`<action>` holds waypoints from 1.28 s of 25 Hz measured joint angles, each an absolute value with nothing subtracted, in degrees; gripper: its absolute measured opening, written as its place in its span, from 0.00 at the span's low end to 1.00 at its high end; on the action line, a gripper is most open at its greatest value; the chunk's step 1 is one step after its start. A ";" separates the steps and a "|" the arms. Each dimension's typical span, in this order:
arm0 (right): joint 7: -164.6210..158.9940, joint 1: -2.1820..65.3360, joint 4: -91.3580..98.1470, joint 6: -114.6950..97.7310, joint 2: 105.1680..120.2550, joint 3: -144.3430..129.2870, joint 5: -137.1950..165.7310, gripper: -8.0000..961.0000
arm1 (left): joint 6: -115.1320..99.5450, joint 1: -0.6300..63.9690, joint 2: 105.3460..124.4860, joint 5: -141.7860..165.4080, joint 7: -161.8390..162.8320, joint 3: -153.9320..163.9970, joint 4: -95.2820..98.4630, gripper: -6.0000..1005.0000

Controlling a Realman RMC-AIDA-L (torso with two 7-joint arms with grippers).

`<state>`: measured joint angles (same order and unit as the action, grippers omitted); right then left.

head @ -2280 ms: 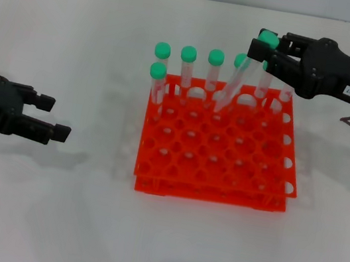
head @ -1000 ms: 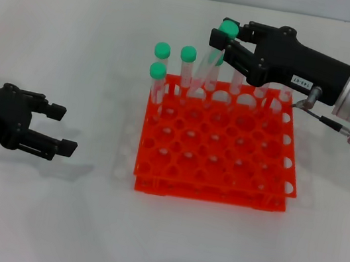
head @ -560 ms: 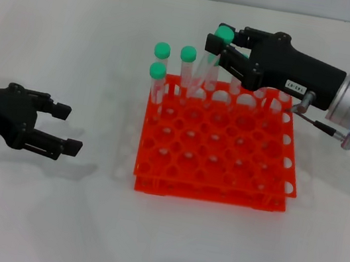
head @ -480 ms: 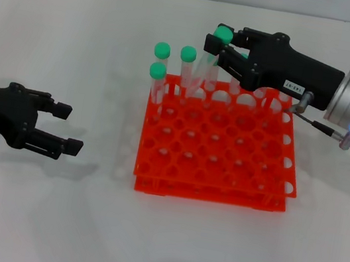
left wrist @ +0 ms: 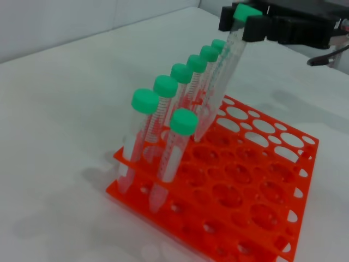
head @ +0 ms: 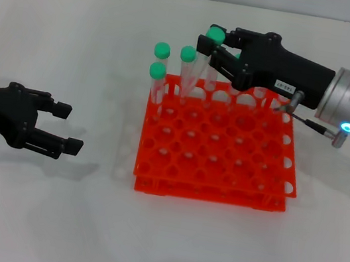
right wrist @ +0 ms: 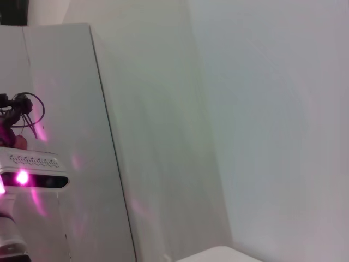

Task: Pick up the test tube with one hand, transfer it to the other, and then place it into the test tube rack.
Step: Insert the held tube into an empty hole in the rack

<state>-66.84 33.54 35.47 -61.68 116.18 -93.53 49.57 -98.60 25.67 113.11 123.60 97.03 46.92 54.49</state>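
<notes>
My right gripper [head: 212, 38], black with a white number label, is shut on the green cap end of a test tube [head: 197, 67]. It holds the tube tilted over the back left part of the orange test tube rack [head: 208, 192]. In the left wrist view the tube [left wrist: 218, 82] leans, its lower end down at the rack's [left wrist: 256, 218] top tier just in front of the back row. Several other green-capped tubes [left wrist: 165, 86] stand in the back row, one [left wrist: 184, 121] in front. My left gripper [head: 68, 128] is open and empty, left of the rack above the table.
The rack stands on a white table [head: 46, 217]. Most of its holes are empty toward the front and right. The right wrist view shows only a pale wall [right wrist: 245, 109] and a device with pink lights [right wrist: 32, 177].
My right gripper has carried the tilted tube leftward along the rack's back row. My left gripper first shifted slightly right, then stayed still and open.
</notes>
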 joint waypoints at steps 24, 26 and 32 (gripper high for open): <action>-65.59 34.00 35.47 -57.77 116.19 -97.60 47.02 0.28 | -98.52 25.11 113.04 123.75 97.07 46.75 54.49 0.87; -65.56 33.92 35.44 -57.71 116.19 -97.62 47.01 0.28 | -98.52 25.07 113.08 123.75 97.07 46.76 54.49 0.87; -65.14 34.27 34.05 -57.55 116.19 -97.72 47.01 0.28 | -98.52 25.04 113.14 123.75 97.03 46.75 54.49 0.87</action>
